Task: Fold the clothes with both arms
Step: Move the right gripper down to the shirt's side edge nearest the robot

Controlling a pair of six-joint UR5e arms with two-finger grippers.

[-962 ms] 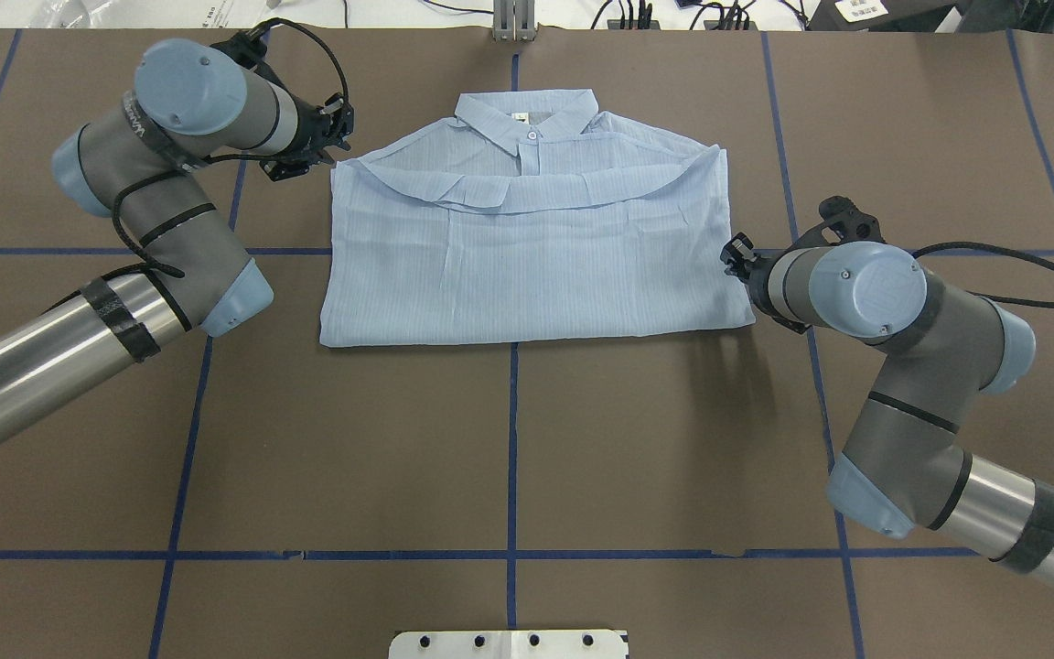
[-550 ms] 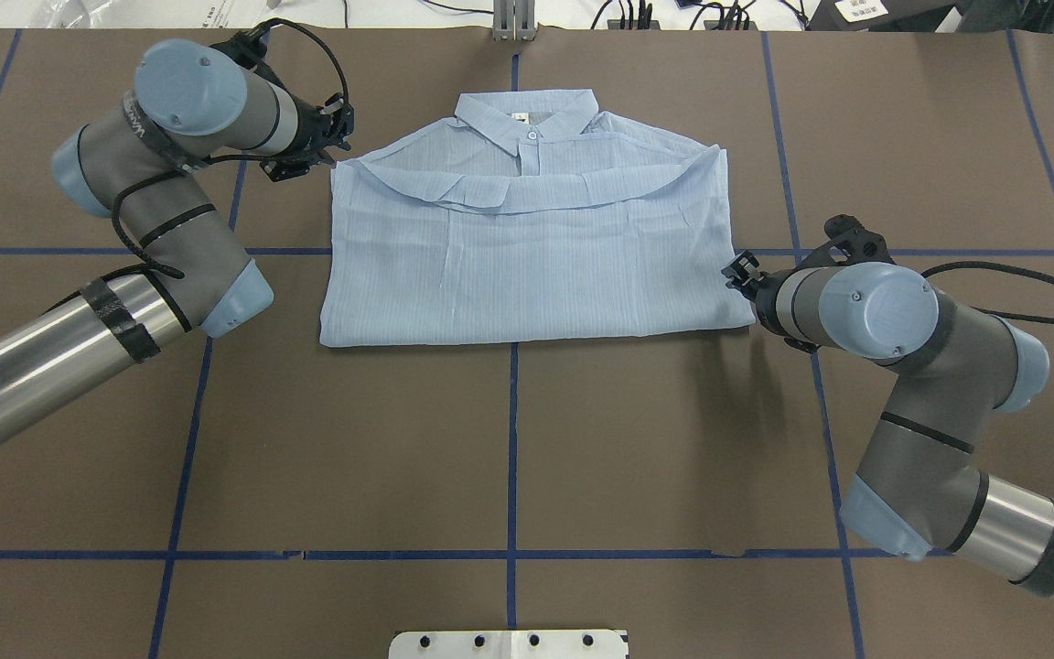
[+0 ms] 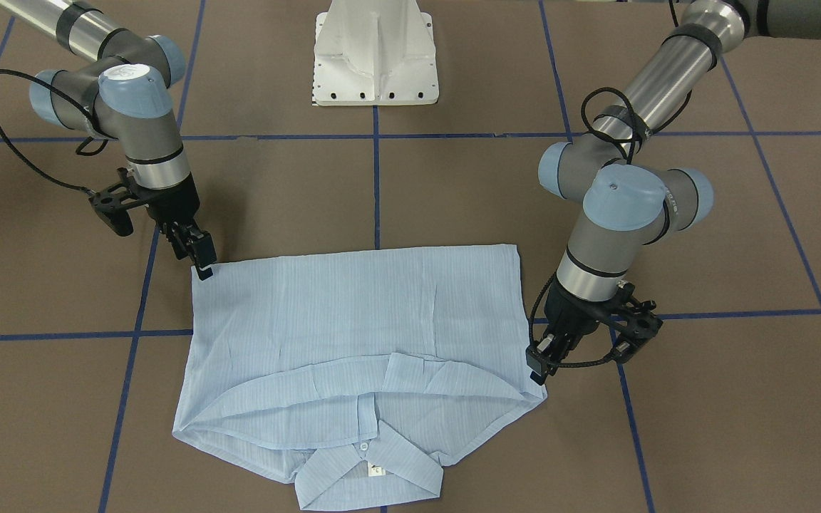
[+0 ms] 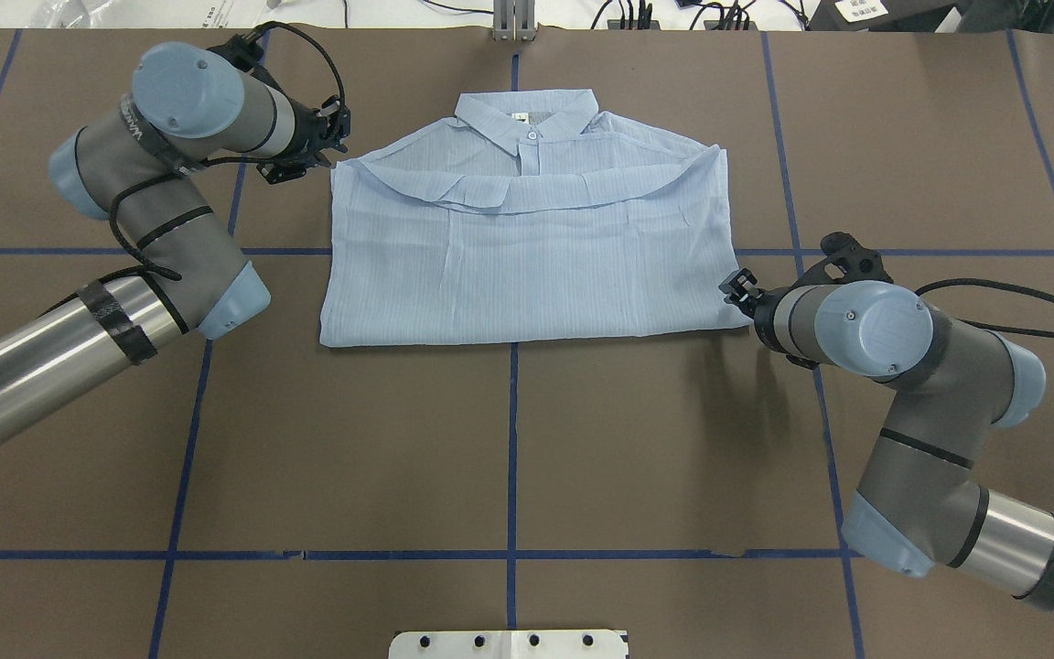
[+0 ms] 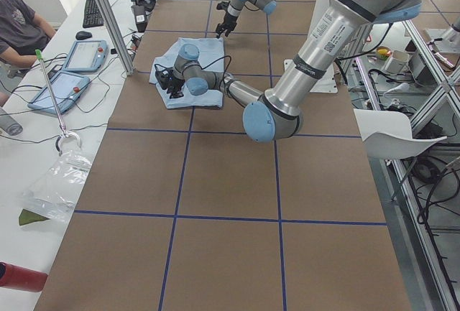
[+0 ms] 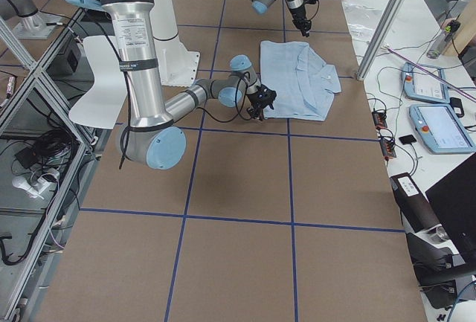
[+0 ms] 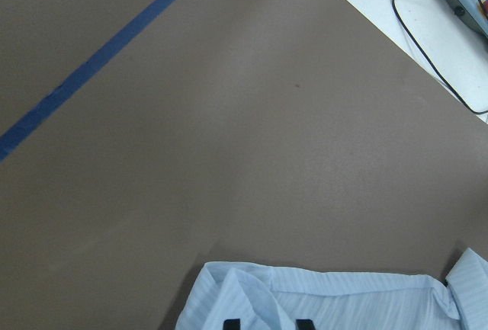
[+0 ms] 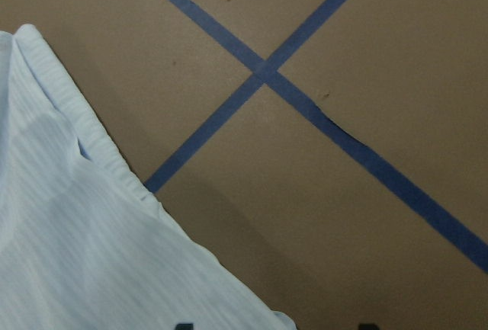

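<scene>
The pale-blue shirt (image 4: 527, 265) lies folded flat on the brown table, collar (image 4: 527, 114) at the far side; it also shows in the front-facing view (image 3: 360, 320). My left gripper (image 4: 337, 146) sits at the shirt's far left corner (image 3: 539, 367). In the left wrist view (image 7: 267, 324) its fingertips (image 7: 231, 322) stand a little apart over the cloth edge (image 7: 320, 299). My right gripper (image 4: 733, 286) sits at the near right corner (image 3: 204, 265). In the right wrist view (image 8: 276, 327) its tips are wide apart with the shirt corner (image 8: 76, 254) beside them.
Blue tape lines (image 4: 512, 439) cross the brown table. The white pedestal base (image 3: 375, 50) stands at the robot's side of the table (image 4: 509, 643). Tablets (image 5: 79, 56) and cables lie on the white bench beyond the far edge, where a person (image 5: 21, 24) sits.
My right gripper has moved toward the robot along the shirt's right edge, down to the near right corner. The left arm has shifted only slightly. The shirt lies as before.
</scene>
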